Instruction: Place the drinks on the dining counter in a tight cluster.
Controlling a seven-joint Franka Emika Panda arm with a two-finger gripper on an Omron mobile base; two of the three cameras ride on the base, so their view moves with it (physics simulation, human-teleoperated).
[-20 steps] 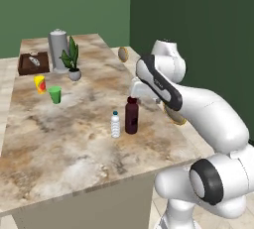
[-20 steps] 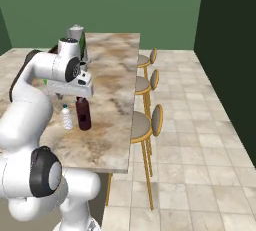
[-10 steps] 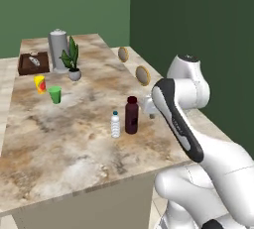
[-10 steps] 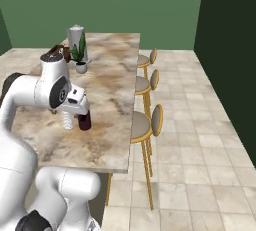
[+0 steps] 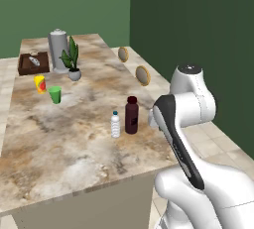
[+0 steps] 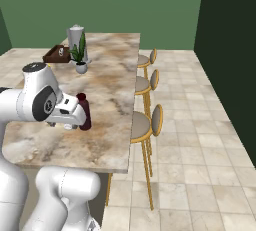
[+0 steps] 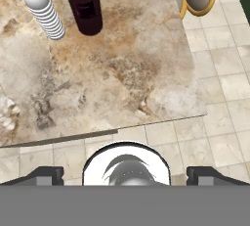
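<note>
1. A green-walled kitchen with a tiled floor holds the long marbled dining counter [image 5: 74, 139]; three stools [image 6: 145, 122] line its right side
2. The maroon bottle [image 5: 131, 115] stands upright on the counter near its stool-side edge, towards the robot's end
3. The water bottle [image 5: 115, 124] stands upright just beside the maroon bottle, on the side away from the stools; in the hand view the two are close with a narrow gap between them
4. A green cup [image 5: 55, 94] and a yellow-and-red cup [image 5: 40, 84] stand well apart from the maroon bottle, further up the counter
5. Beyond them, far from the maroon bottle, are a potted plant [image 5: 73, 62], a grey jug [image 5: 58, 50] and a brown tray [image 5: 33, 63]
6. The arm [image 5: 184, 124] is folded near the counter's stool-side edge, right of the maroon bottle in the left base view
7. The gripper [image 7: 126, 173] points down at the counter corner; its fingers [image 7: 46, 173] stand wide apart, holding nothing, away from the maroon bottle
</note>
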